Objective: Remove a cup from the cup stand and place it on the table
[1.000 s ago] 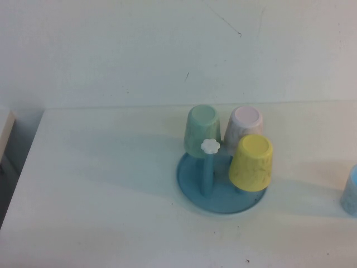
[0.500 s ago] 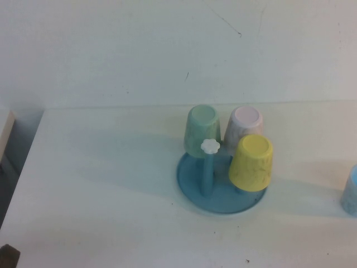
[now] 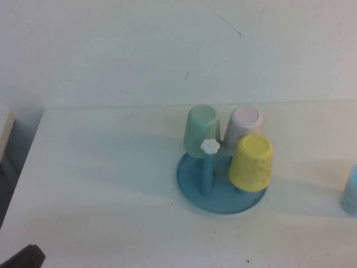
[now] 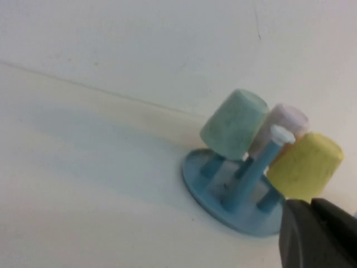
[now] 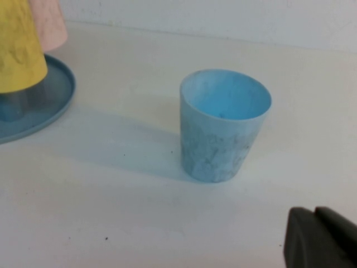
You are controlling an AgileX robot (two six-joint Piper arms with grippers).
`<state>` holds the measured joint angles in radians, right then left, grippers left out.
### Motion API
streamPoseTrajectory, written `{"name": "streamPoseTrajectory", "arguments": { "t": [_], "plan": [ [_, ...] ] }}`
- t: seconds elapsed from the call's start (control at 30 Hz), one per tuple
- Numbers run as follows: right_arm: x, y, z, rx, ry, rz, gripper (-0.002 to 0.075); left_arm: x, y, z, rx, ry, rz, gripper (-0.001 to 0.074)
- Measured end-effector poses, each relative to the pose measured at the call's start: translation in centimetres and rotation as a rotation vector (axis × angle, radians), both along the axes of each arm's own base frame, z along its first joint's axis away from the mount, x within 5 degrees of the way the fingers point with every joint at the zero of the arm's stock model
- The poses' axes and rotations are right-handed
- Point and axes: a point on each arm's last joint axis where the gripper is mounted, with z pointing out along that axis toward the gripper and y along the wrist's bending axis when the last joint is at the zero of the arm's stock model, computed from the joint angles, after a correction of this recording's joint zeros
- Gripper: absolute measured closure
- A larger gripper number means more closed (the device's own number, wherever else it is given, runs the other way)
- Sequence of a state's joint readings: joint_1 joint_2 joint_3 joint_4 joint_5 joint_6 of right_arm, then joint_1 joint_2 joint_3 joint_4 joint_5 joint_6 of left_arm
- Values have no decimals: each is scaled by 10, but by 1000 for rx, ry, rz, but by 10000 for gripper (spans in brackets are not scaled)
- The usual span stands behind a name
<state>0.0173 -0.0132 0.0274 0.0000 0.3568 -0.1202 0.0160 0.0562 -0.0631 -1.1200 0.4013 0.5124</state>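
Note:
The mint-green cup (image 3: 202,128) hangs upside down on a far-left peg of the blue cup stand (image 3: 189,180), which sits on the white table (image 3: 111,184). In the left wrist view the cup (image 4: 234,124) and stand (image 4: 199,180) lie ahead of my left gripper (image 4: 311,204), whose fingers are together and empty. That gripper (image 3: 25,258) shows in the high view as a dark tip at the near left corner, far from the stand. My right gripper (image 5: 313,212) is shut and empty, low over the table; it is out of the high view.
A yellow cup (image 3: 252,162) and a pale pink cup (image 3: 244,125) also hang on the stand. One front peg with a white knob (image 3: 210,146) is bare. A light blue cup (image 5: 224,124) stands upright at the high view's right edge (image 3: 351,191), in front of the right gripper.
My left gripper has come into the high view at the near left corner and moved further in. The cups and the stand have not moved.

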Motion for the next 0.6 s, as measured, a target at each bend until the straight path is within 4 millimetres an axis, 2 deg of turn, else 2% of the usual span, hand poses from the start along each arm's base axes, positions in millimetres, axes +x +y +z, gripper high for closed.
{"name": "streamPoseTrajectory", "arguments": {
  "t": [0.13, 0.2, 0.3, 0.4, 0.6],
  "plan": [
    [0, 0, 0, 0, 0, 0, 727, 6, -7, 46, 263, 62, -142, 738],
    [0, 0, 0, 0, 0, 0, 727, 16, -6, 68, 438, 148, -214, 738],
    [0, 0, 0, 0, 0, 0, 727, 35, 0, 88, 616, 258, -256, 738],
    [0, 0, 0, 0, 0, 0, 727, 57, 6, 111, 724, 292, -257, 738],
    [0, 0, 0, 0, 0, 0, 727, 117, 5, 143, 759, 310, -271, 738]
  ]
}}
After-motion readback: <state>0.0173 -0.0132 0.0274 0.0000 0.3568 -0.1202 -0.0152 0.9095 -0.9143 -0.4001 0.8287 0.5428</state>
